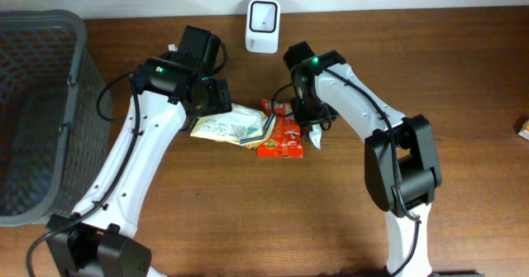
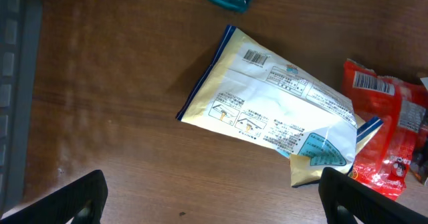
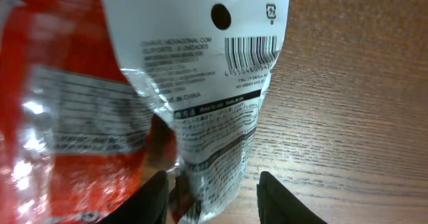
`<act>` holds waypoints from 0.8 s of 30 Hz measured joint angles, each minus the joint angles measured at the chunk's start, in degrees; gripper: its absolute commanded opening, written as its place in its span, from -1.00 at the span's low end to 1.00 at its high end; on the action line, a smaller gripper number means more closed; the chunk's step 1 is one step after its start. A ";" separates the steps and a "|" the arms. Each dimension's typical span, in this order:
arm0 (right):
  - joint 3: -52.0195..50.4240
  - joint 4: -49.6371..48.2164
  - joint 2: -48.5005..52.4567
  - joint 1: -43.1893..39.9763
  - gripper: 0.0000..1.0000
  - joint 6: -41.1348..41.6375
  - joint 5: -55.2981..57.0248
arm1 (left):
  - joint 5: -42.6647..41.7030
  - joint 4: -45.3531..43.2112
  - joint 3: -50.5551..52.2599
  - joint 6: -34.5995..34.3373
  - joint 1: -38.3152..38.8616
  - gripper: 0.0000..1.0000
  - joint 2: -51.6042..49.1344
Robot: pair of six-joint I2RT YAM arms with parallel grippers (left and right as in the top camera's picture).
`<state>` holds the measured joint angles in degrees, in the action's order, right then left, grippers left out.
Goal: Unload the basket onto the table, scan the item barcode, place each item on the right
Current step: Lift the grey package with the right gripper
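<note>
We note left gripper [image 2: 212, 187] wide open above yellow packet [image 2: 267, 107]; right gripper [image 3: 212, 190] jaws parted around white packet [image 3: 214, 90], apparently not clamping; barcode [image 3: 251, 50] showing.

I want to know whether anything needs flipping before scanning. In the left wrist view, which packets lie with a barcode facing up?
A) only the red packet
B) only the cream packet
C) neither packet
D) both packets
D: the cream packet shows a barcode near its upper corner, and the red packet shows a second barcode at its top end.
</note>
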<state>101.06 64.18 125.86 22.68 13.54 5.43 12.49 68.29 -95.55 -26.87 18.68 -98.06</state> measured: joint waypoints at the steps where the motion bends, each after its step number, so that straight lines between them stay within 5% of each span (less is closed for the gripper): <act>1: -0.96 -1.36 0.00 0.04 -0.26 0.04 0.17 | 0.00 0.00 0.00 0.00 0.00 0.99 0.00; 4: -2.89 -3.15 0.00 0.39 -0.74 0.42 0.59 | 0.00 0.02 0.00 0.00 0.00 0.98 0.00; 9: -1.84 -0.85 0.04 0.46 -0.92 0.59 1.38 | 0.00 0.00 0.00 0.00 0.00 0.98 0.00; 14: 3.74 2.40 0.11 -1.40 -0.92 -0.76 -4.33 | 0.00 0.00 0.00 0.00 0.00 0.98 0.00; 19: 4.04 2.67 0.11 -12.85 -0.92 -8.96 -27.12 | 0.00 0.02 0.00 0.00 0.00 0.99 0.00; 24: -4.35 -3.37 0.22 -19.58 -0.88 -13.33 -39.69 | 0.00 0.00 0.00 0.00 0.00 0.98 0.00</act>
<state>96.71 60.82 126.08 3.09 0.21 -34.26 12.49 68.29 -95.55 -26.87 18.68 -98.06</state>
